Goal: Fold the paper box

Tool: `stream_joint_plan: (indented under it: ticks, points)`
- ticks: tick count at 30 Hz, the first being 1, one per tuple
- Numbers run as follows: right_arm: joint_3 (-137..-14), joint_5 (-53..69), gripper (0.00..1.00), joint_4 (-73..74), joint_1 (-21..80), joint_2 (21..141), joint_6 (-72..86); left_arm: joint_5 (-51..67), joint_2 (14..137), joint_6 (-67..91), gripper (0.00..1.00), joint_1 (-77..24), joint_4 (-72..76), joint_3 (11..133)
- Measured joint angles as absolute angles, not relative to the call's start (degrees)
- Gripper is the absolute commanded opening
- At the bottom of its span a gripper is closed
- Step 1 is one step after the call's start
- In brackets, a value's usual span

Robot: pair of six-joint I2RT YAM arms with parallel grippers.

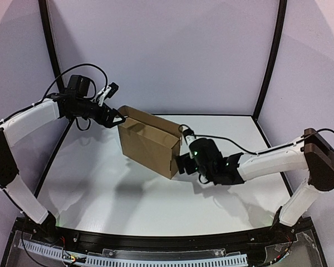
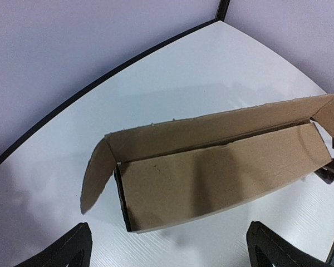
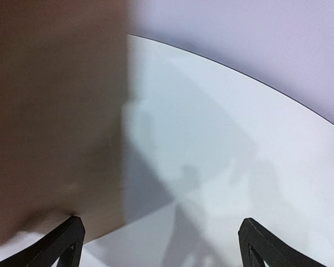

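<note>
Paper box [image 1: 147, 142] upright, top open. Left gripper [image 1: 118, 118] and right gripper [image 1: 181, 164] at opposite ends, both released, holding nothing. Brace right end, then fold back panel [image 2: 211, 125] over evenly along its crease.

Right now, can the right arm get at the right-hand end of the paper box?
Probably yes: the right gripper sits open right beside that end of the paper box, with nothing visible between them.

paper box [image 1: 149, 142] on table [image 1: 100, 189] | left hand [image 1: 121, 118] behind-left (near) | right hand [image 1: 180, 165] right
</note>
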State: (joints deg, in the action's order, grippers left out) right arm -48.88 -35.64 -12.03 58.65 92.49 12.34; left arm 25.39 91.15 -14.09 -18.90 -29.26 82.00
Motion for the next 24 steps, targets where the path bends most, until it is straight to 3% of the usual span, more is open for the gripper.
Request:
stream_joint_plan:
  ticks: [12,18,24]
  points:
    - [-50.68,-24.08,0.98,-9.91,44.95,91.46,7.97,21.1,91.07,-13.5,0.99,-18.9,-28.67,81.91]
    - [-49.5,-11.2,0.98,-0.16,47.48,80.03,6.44,19.66,93.03,-16.53,0.99,-18.04,-32.69,88.86]
    - [-50.61,-8.93,0.98,-7.07,56.42,87.46,3.9,20.23,94.61,-16.49,0.99,-16.49,-32.18,91.13]
